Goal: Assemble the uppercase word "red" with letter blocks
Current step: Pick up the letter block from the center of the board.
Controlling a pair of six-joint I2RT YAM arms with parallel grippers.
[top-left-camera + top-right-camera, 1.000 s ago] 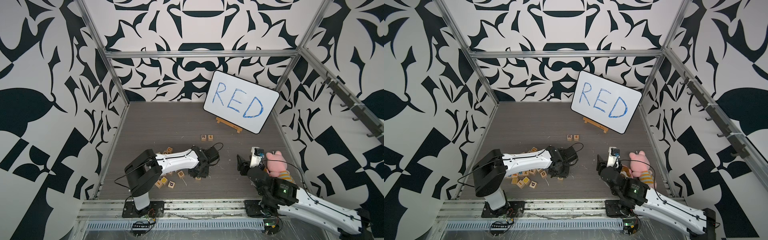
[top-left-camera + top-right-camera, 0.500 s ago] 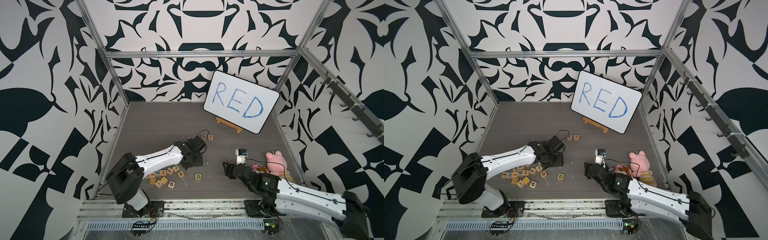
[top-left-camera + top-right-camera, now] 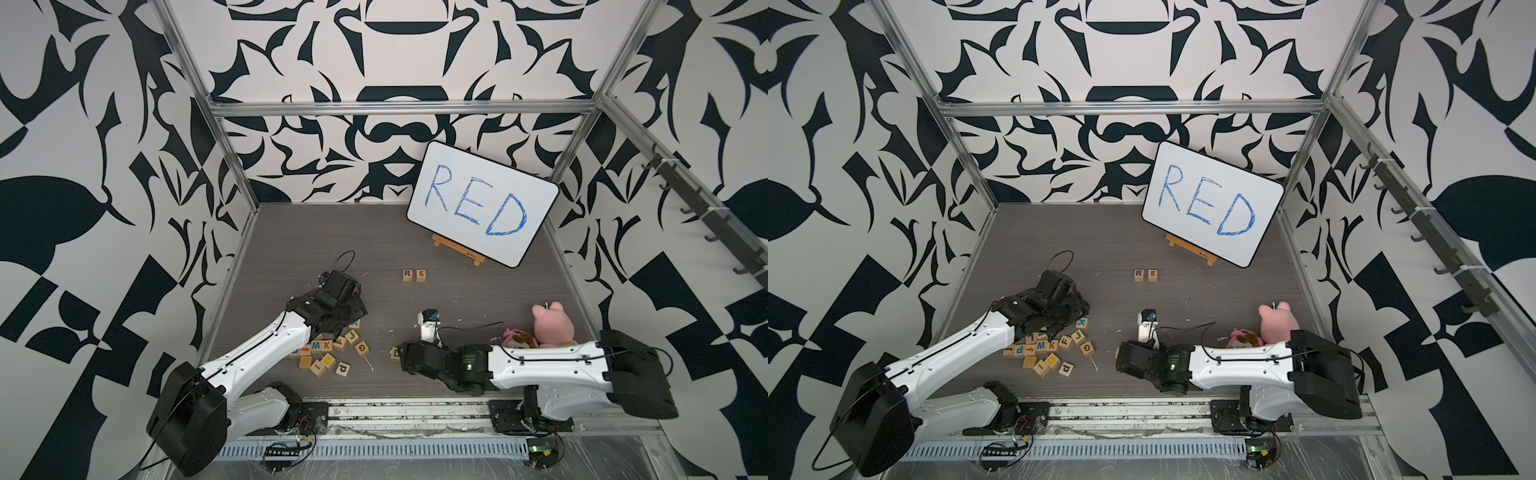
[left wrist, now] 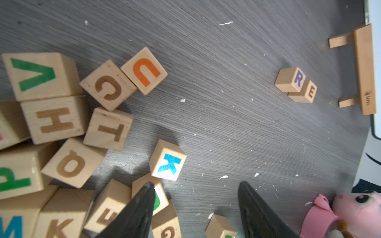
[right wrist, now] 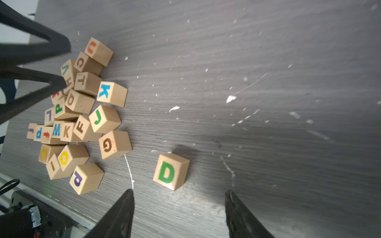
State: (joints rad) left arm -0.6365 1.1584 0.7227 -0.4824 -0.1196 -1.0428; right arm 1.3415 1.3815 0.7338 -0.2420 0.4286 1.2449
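Light-wood cube with a dark purplish R (image 3: 407, 274) and light-wood cube with a brown E (image 3: 421, 274): side by side with a small gap between them, letters up, reading R then E in both top views. They stand on the dark grey wood-grain surface (image 3: 498, 299), near the small wooden easel (image 3: 457, 250) that carries the white board with blue handwritten "RED" (image 3: 482, 203). Light-wood cube with a green D (image 5: 171, 172): alone on the surface, letter up, well apart from the R and E pair, set off from the heap. It lies just ahead of the right jaws. Right jaws: open, black fingers (image 5: 121, 216) spread wide, holding nothing, the D cube not between them. Heap of loose letter cubes (image 3: 332, 349): on the left part of the surface. It includes a blue K cube (image 4: 168, 161), an orange U cube (image 4: 145, 71) and a purple lowercase d cube (image 5: 86, 178). Left jaws: open and empty, bare surface in the gap, placed at the heap's edge. One finger overlaps a green-lettered cube in the wrist view; contact cannot be told. Pink plush toy (image 3: 552, 324): at the surface's right edge, beside the white right arm (image 3: 548, 365).
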